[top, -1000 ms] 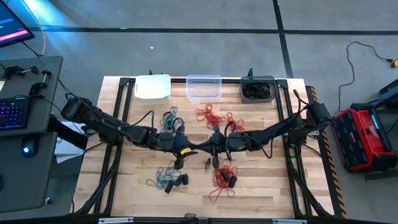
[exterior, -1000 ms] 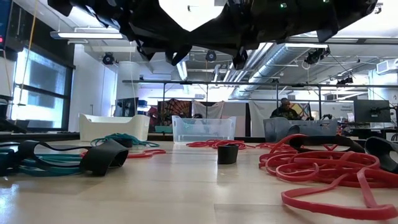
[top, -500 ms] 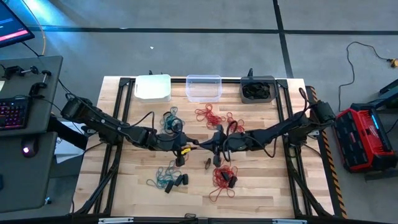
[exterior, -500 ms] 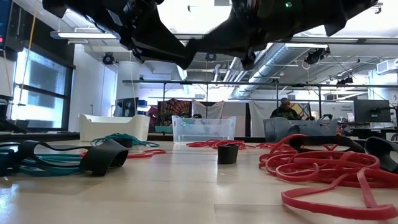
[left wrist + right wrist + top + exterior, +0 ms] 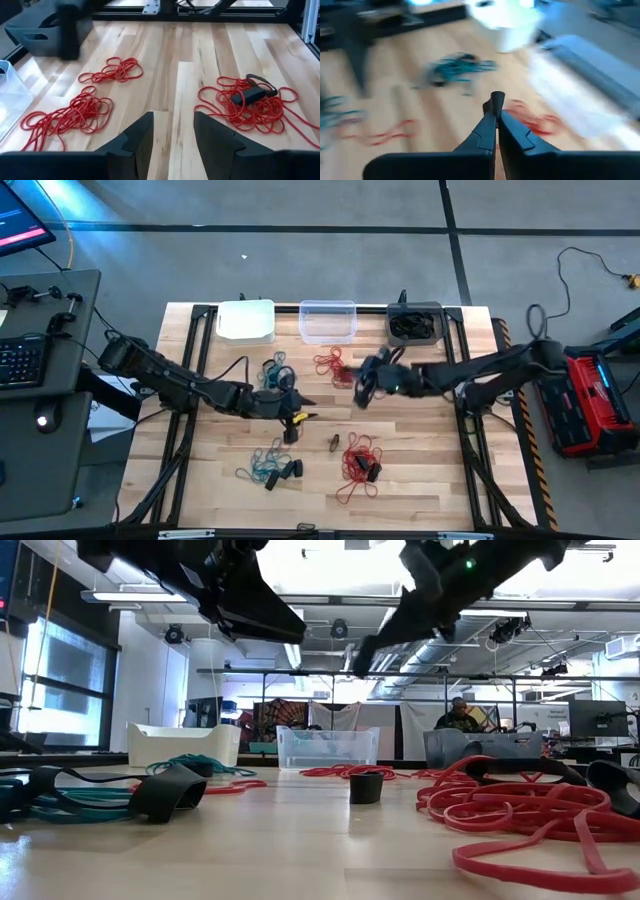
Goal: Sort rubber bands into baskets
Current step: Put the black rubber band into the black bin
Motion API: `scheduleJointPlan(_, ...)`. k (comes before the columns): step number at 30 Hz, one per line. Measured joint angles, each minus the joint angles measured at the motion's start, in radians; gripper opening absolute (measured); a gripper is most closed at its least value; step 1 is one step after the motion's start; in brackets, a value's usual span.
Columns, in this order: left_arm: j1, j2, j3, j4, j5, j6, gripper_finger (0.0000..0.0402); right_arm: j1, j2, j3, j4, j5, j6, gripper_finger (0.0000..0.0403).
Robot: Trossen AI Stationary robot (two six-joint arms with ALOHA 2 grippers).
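Rubber bands lie in red (image 5: 360, 456) and teal (image 5: 262, 469) bunches on the table (image 5: 420, 480); more fill the grey basket (image 5: 415, 324), far right beside the clear (image 5: 327, 321) and white (image 5: 246, 321) ones. Left gripper (image 5: 305, 416) hovers mid-table, fingers apart and empty. Right gripper (image 5: 359, 385), fingers together, pinches a dark band near the far red bunch (image 5: 332, 364).

Bright even overhead light falls on the table (image 5: 420, 480) with soft shadows, ceiling lamps glare and silhouette the arms in the low view, and the right wrist view is smeared by motion blur.
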Motion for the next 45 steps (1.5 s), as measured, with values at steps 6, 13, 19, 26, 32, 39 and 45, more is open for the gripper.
scheduleJointPlan(6, 0.043, 0.009, 0.000, 0.005, 0.102, 0.000, 0.0134, -0.173, -0.108, 0.000, -0.238, 0.047, 0.005, 0.0000)
scheduleJointPlan(13, 0.091, 0.063, -0.001, 0.055, 0.215, 0.010, 0.0134, -0.404, -0.116, -0.003, -0.384, 0.049, -0.003, 0.0000)
scheduleJointPlan(19, 0.123, 0.115, -0.001, 0.104, 0.282, 0.017, 0.0133, -0.587, -0.114, -0.004, -0.389, 0.049, -0.045, 0.0000)
scheduleJointPlan(26, 0.146, 0.132, -0.001, 0.113, 0.343, 0.044, 0.0133, -0.744, -0.059, -0.004, -0.379, -0.061, -0.087, 0.0000)
scheduleJointPlan(32, 0.158, 0.132, -0.001, 0.154, 0.390, 0.090, 0.0133, -0.804, 0.036, -0.004, -0.363, -0.122, -0.106, 0.0000)
scheduleJointPlan(39, 0.186, 0.131, -0.001, 0.157, 0.461, 0.106, 0.0133, -0.790, 0.065, -0.004, -0.363, -0.125, -0.109, 0.0019)
scheduleJointPlan(45, 0.198, 0.131, -0.001, 0.155, 0.552, 0.139, 0.0133, -0.748, 0.062, 0.025, -0.398, -0.073, -0.138, 0.0092)
